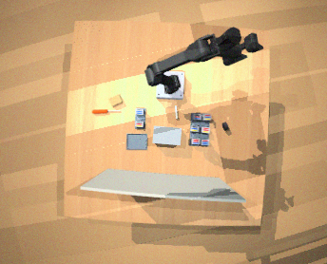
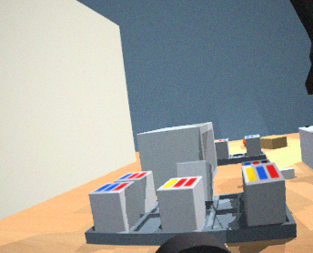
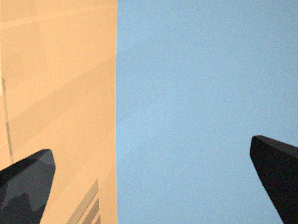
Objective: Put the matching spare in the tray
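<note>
My gripper (image 1: 257, 44) (image 3: 153, 152) is open and empty, held high at the table's far right corner, well away from the parts. The wrist view shows only the table edge and blue background between the fingers. The grey mounted unit (image 1: 167, 136) (image 2: 176, 152) stands mid-table, and no code on it shows. Several grey spares with coloured stripes sit in a dark rack (image 1: 200, 129): one blue-blue-red (image 2: 110, 207) (image 2: 136, 182), one blue-red-red, one yellow-red-red (image 2: 181, 202), one yellow-blue-red (image 2: 262, 193). A flat grey tray (image 1: 136, 141) lies left of the unit.
A second small rack with two striped blocks (image 1: 140, 117) (image 2: 252, 143) stands behind the tray. An orange screwdriver (image 1: 105, 111), a wooden block (image 1: 116, 101) (image 2: 273, 141), a white pin (image 1: 177, 114) and a black part (image 1: 225, 127) lie around. A large white panel (image 1: 163, 186) (image 2: 52, 100) stands along the front.
</note>
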